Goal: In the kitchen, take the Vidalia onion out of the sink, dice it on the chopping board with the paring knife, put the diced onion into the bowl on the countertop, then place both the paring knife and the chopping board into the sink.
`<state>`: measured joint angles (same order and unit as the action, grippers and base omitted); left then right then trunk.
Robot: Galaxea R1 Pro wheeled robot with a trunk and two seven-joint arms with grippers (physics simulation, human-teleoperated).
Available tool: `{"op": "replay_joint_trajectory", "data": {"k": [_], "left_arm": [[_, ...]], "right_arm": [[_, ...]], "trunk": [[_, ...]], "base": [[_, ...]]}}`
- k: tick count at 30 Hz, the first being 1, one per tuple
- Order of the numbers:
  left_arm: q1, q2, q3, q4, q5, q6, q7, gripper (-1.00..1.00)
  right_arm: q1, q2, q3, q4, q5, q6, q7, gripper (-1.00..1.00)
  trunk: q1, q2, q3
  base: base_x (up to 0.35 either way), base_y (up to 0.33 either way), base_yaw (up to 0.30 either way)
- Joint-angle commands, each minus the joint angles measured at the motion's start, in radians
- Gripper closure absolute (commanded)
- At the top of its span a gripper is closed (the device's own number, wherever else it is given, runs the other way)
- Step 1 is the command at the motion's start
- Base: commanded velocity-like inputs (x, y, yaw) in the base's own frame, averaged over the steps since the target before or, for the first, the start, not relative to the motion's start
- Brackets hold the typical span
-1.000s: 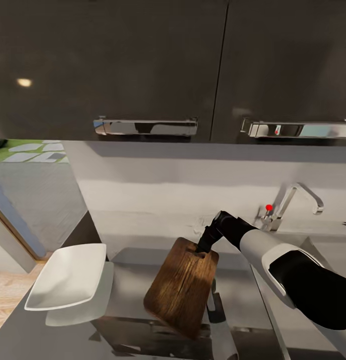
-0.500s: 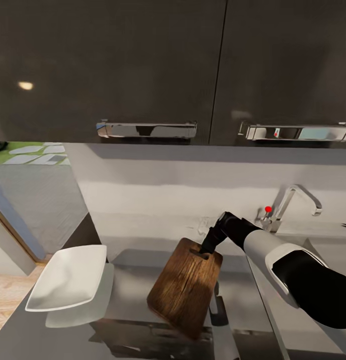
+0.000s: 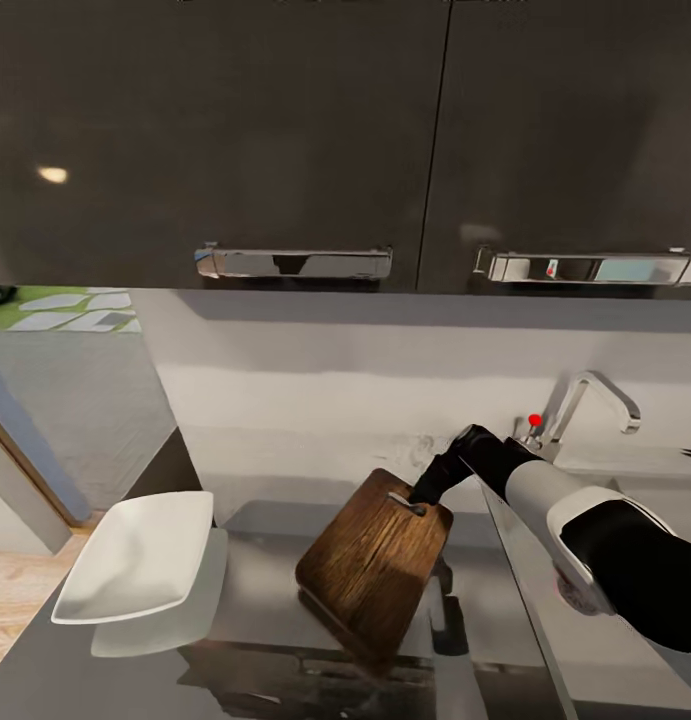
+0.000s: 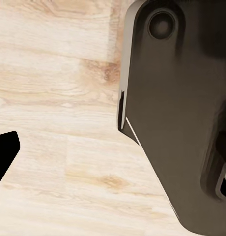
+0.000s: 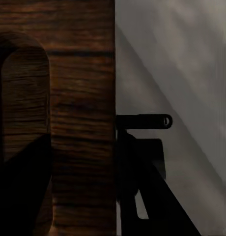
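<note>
While clamped at its handle end by the right gripper, chopping board tilted above the tabletop, sink just rightward; left gripper's state indiscernible.

1 chopping board, 1 bowl, 1 tap, 2 cabinet handles

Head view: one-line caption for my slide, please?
Right claw holds the board by its handle end, tilted above the countertop, between the bowl and the tap.
</note>
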<state>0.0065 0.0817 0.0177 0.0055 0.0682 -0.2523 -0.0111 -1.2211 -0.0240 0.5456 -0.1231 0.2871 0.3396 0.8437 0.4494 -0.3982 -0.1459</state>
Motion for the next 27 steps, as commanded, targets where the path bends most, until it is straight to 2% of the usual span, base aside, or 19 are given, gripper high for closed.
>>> {"op": "replay_joint_trajectory", "data": {"k": [1, 4, 6, 8, 10, 22, 27], "left_arm": [[0.0, 0.0, 0.001, 0.001, 0.007, -0.004, -0.001, -1.0], [0.0, -0.002, 0.001, 0.001, 0.006, -0.004, -0.001, -1.0], [0.0, -0.003, 0.001, 0.001, 0.006, -0.004, -0.002, -1.0], [0.0, -0.013, 0.0, 0.001, 0.005, -0.004, -0.002, -1.0], [0.0, -0.022, 0.0, 0.001, 0.005, -0.004, -0.002, -1.0], [0.0, -0.035, -0.002, 0.001, 0.002, -0.005, -0.004, -1.0], [0.0, -0.037, -0.003, 0.001, 0.002, -0.005, -0.004, -1.0]], "right_arm": [[0.0, -0.002, -0.01, -0.003, 0.003, 0.009, 0.005, 1.0], [0.0, -0.013, -0.01, -0.003, -0.026, 0.008, 0.006, 1.0], [0.0, -0.019, -0.009, -0.001, -0.066, 0.007, 0.005, 1.0], [0.0, -0.022, -0.009, 0.011, -0.103, 0.007, 0.004, 1.0], [0.0, -0.023, -0.01, 0.018, -0.121, 0.007, 0.004, 1.0], [0.0, -0.034, -0.01, 0.028, -0.152, 0.012, -0.013, 1.0], [0.0, -0.037, -0.011, 0.029, -0.222, 0.013, -0.035, 1.0]], "trunk": [[0.001, -0.002, -0.001], [0.001, -0.002, 0.0], [0.001, -0.002, 0.001], [0.001, -0.002, 0.002], [0.001, -0.002, 0.002], [0.001, -0.002, 0.002], [0.001, -0.002, 0.002]], "base": [[0.0, 0.0, 0.0], [0.0, 0.0, 0.0], [0.0, 0.0, 0.0], [0.0, 0.0, 0.0], [0.0, 0.0, 0.0], [-0.015, 0.0, 0.0], [-0.147, 0.0, 0.0]]}}
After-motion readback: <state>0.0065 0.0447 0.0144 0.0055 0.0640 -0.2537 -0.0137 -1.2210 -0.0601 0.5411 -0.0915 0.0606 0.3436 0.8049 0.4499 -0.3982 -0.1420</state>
